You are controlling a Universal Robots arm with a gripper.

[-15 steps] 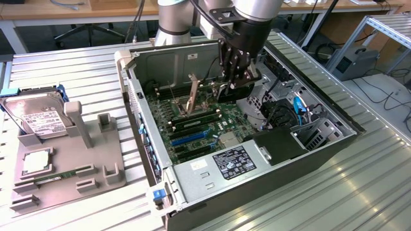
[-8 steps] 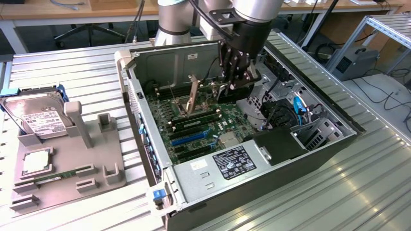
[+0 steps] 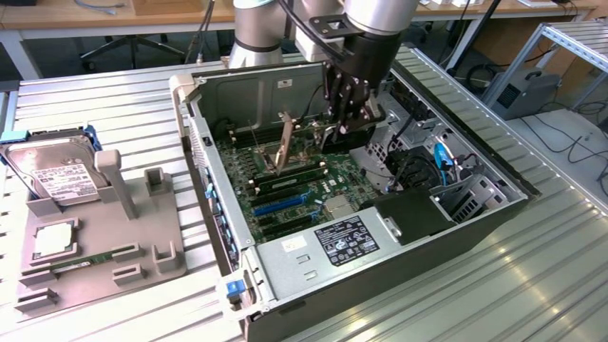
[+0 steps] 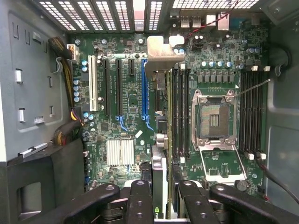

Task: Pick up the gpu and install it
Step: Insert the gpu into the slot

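While the gripper (image 3: pixel 344 122) hangs inside the open computer case (image 3: pixel 285 285), its jaws are closed on the graphics card (image 4: pixel 158 179), which stands on edge between the fingers (image 4: pixel 140 200) with its pale metal bracket (image 4: pixel 161 56) at the far end, toward the vented back wall of the case. In the exterior view the card (image 3: pixel 282 148) is a thin, tilted piece above the motherboard (image 3: pixel 285 192), well inside the case and apart from the grey holder tray (image 3: pixel 95 249) on the exterior view's left, where the hard drive (image 3: pixel 57 171) and a memory stick (image 3: pixel 81 262) rest.

Judging from this, the pick-up is done and the installing step is in hand: the card is over the board but does not look seated. From the wrist view its edge runs just beside the blue slot (image 4: pixel 145 88) and near the memory slots next to the empty processor socket (image 4: pixel 214 119); whether it touches the board yet I cannot tell.

The next move calls for lining the card's lower edge squarely along the slot, with the bracket meeting the rear opening of the case, and then a straight, even press downward. A tilt in the card would likely make it bind or miss the slot, and the neighbouring memory slots leave little room for sideways drift.
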